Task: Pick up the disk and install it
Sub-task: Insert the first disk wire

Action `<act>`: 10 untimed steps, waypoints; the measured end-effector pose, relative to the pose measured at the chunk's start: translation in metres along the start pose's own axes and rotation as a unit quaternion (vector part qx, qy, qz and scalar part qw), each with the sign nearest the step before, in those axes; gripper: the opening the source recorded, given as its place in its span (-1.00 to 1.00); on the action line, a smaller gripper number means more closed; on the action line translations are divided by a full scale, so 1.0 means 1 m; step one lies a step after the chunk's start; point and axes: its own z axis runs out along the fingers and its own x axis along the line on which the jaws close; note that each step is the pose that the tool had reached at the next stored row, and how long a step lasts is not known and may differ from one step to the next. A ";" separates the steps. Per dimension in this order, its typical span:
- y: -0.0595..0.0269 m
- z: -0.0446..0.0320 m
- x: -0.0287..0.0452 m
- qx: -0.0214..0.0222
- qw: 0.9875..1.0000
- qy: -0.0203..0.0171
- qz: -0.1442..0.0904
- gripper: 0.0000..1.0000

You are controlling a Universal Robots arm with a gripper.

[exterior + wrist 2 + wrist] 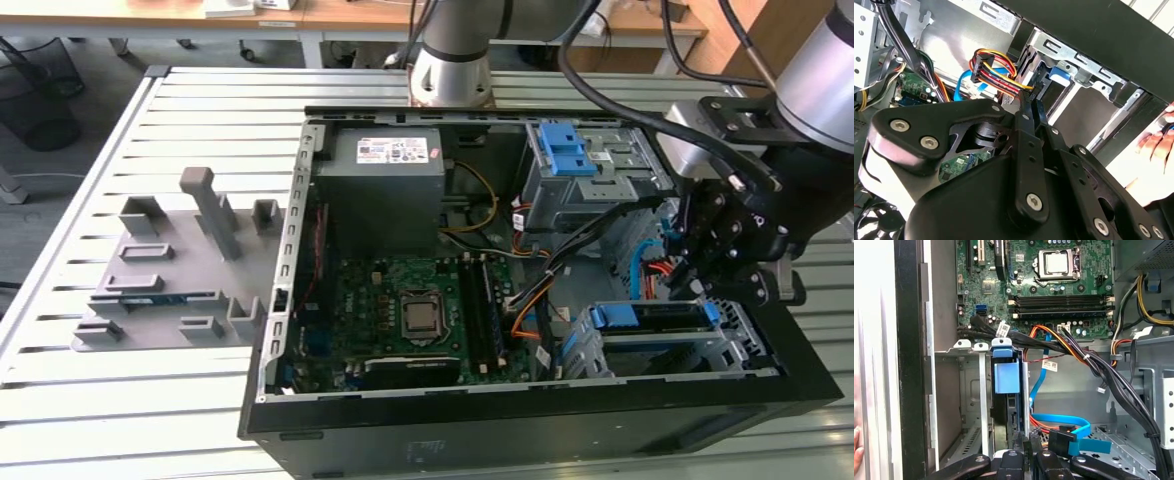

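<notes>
The disk (650,318) sits on edge in the metal drive cage (727,355) at the near corner of the open computer case, on the exterior view's right; its blue carrier handle faces up. In the first wrist view the disk (1006,377) shows as a blue tab over a dark slot. The second wrist view catches its blue end (1058,73) in the cage. My gripper (694,262) hangs just above and beside the cage. Its thin black fingers (1030,107) lie nearly closed, most likely on a cable connector, the tips (1023,440) close to the disk's edge and the SATA cables.
A bundle of black, orange and blue cables (1069,352) runs beside the cage. The motherboard (400,310) and grey power supply (380,180) fill the case. A grey fixture plate (167,285) lies on the slatted table. A person's hand (1159,142) is near the case wall.
</notes>
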 end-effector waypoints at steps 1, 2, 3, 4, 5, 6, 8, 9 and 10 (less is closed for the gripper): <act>0.0003 0.0003 0.0000 0.000 1.000 0.000 0.002 -0.67; 0.0005 0.0006 0.0001 0.000 1.000 0.000 0.003 -0.67; 0.0008 0.0010 0.0002 0.001 1.000 0.000 0.004 -0.67; 0.0011 0.0013 0.0008 0.001 1.000 0.000 0.004 -0.67; 0.0013 0.0016 0.0011 0.001 1.000 0.000 0.004 -0.67; 0.0017 0.0019 0.0015 0.001 1.000 0.000 0.004 -0.67; 0.0020 0.0024 0.0030 0.001 1.000 0.000 0.003 -0.67; 0.0020 0.0026 0.0037 0.001 1.000 0.000 0.003 -0.67; 0.0020 0.0028 0.0043 0.001 1.000 0.000 0.003 -0.67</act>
